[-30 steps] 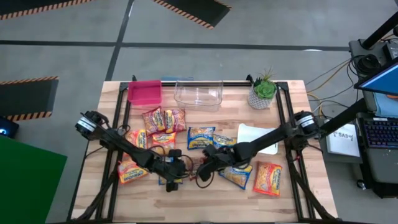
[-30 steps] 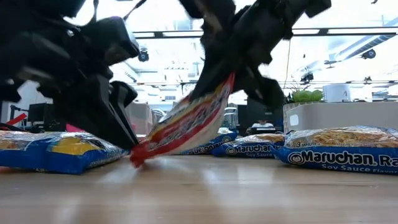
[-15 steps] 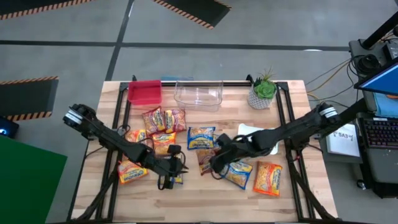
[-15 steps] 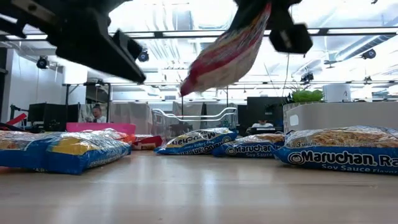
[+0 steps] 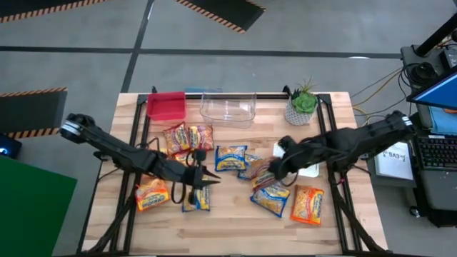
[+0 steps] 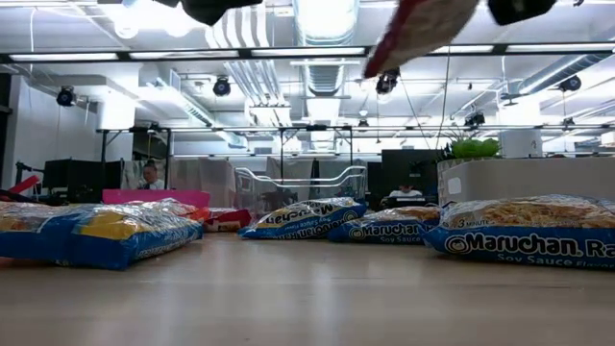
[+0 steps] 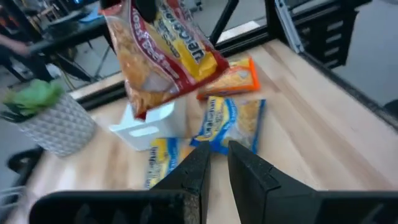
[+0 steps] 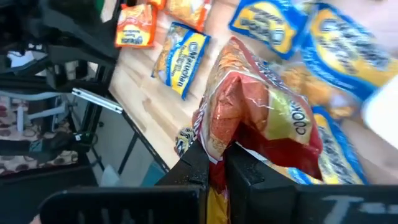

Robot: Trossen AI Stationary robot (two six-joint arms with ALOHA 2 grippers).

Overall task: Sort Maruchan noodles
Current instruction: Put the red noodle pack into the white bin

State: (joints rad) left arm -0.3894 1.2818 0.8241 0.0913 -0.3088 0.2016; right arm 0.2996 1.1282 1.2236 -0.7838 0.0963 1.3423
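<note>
Several Maruchan packets lie flat on the wooden table (image 5: 235, 218), with blue (image 5: 230, 158), orange (image 5: 308, 203) and red (image 5: 177, 137) markings. My right gripper (image 5: 271, 169) is over the table's middle right, shut on a red-marked packet (image 5: 258, 173) that also shows in the left wrist view (image 7: 165, 53) and at the low view's top (image 6: 418, 29). My left gripper (image 5: 211, 178) hovers left of it, above a blue packet (image 5: 194, 198). Its fingers are shut on nothing (image 7: 219, 158). My right gripper pinches the red-marked packet between its two fingers by one short end (image 8: 214, 146). The packet is lifted clear of the table and hangs tilted below the fingers, its free end (image 6: 381, 67) lowest, as the low and left wrist views show.
A pink bin (image 5: 166, 106) and a clear bin (image 5: 228, 107) stand at the far edge, with a potted plant (image 5: 301, 106) to their right. A white container (image 5: 303, 158) sits under the right arm. Bare wood runs along the near edge.
My right gripper has lifted the red-marked packet off the table, where its lower end was still touching, and has carried it up and toward the right and far side. My left gripper has risen from beside that packet, out of the low view.
</note>
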